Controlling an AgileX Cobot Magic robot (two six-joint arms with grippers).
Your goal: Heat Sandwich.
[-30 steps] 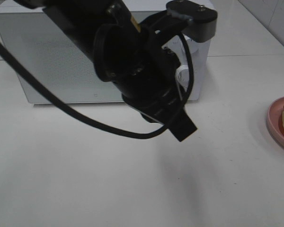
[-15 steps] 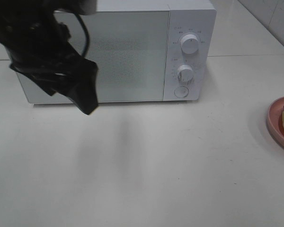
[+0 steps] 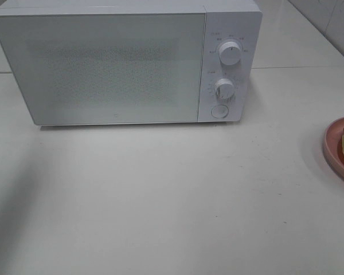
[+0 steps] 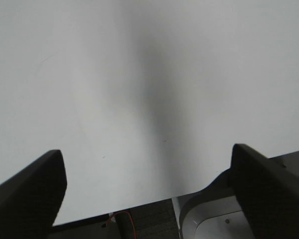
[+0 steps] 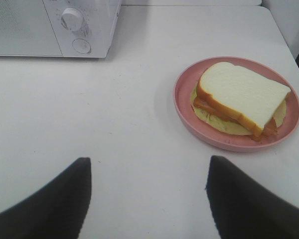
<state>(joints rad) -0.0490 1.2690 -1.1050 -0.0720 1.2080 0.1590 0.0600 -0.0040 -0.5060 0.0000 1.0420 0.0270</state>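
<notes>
The left arm that hung before the microwave [image 3: 126, 63] a second ago has gone from the high view. The left claw [image 4: 149, 189] gapes over bare worktop [image 3: 172, 195]. The right claw [image 5: 147, 199] is spread wide, holding nothing. Beyond it, well apart, lies the sandwich [image 5: 241, 97]: white bread, tan crust, orange-red filling, pale lettuce. It sits on a pink plate [image 5: 187, 107] at the worktop's right edge.

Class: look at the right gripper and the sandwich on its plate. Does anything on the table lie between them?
Nothing visible does. The right gripper stands open over bare table, and the sandwich sits uncovered on the pink plate ahead of it.
</notes>
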